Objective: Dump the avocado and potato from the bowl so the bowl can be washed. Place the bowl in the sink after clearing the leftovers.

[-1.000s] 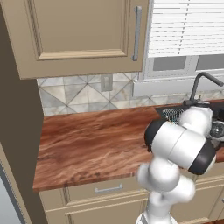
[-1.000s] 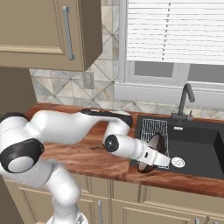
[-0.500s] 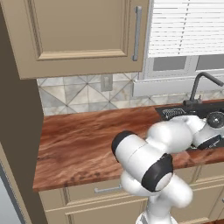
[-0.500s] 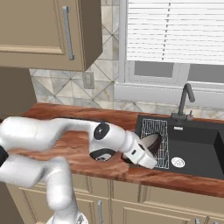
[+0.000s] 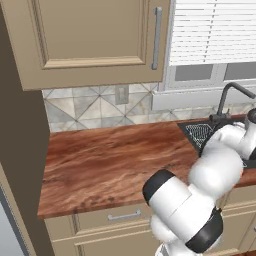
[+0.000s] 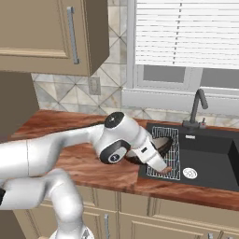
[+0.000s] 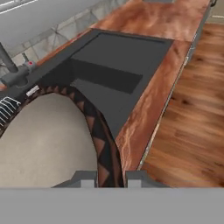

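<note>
Looking for brands or writing, you will find none legible. In the left base view your arm bends across the lower right toward the sink (image 5: 200,131). In the right base view, at centre, it stretches rightward over the wire rack (image 6: 164,154), with the bowl (image 6: 158,145) behind the wrist. In the hand view your gripper (image 7: 110,176) pinches the bowl's (image 7: 48,135) rim at bottom centre.
</note>
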Available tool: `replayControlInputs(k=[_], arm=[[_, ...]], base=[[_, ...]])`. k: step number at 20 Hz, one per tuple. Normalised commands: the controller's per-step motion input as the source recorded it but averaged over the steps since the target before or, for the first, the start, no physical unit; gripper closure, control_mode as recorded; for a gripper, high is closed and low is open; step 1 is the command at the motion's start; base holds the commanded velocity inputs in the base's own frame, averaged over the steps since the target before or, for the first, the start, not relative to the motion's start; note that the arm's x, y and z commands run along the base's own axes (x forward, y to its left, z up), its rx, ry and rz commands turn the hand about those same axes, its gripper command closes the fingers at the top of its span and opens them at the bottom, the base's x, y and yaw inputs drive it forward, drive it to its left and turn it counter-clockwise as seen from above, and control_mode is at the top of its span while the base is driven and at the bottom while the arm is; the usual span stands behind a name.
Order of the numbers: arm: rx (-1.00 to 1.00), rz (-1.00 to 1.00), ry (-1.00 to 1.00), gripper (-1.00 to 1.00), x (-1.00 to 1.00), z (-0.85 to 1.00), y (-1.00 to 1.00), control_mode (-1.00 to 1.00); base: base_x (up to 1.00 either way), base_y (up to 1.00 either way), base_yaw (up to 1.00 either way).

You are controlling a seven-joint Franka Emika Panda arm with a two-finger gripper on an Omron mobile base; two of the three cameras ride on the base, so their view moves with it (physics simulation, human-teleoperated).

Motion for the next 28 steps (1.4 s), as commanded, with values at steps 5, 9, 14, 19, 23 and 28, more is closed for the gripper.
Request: replayControlInputs(k=[5,9,14,19,23,28], arm=[[0.44,0.0,-0.2,1.0,-0.41,-0.02,0.95,-1.0],[0.47,0.0,-0.2,1.0,-0.15,0.16,1.0,-1.0],[0.28,0.0,-0.15,1.0,-0.1,0.2,1.0,-1.0],[0.0,0.0,0.0,1.0,-0.24,0.1,0.98,-1.0],[0.0,0.02,0.03,1.0,-0.31,0.0,0.66,-1.0],[0.0,0.0,0.0,1.0,0.0,0.0,0.03,-1.0]], base=[[0.0,0.0,0.0],[0.0,0.0,0.0],[0.0,0.0,0.0],[0.0,0.0,0.0],[0.0,0.0,0.0],[0.0,0.0,0.0]])
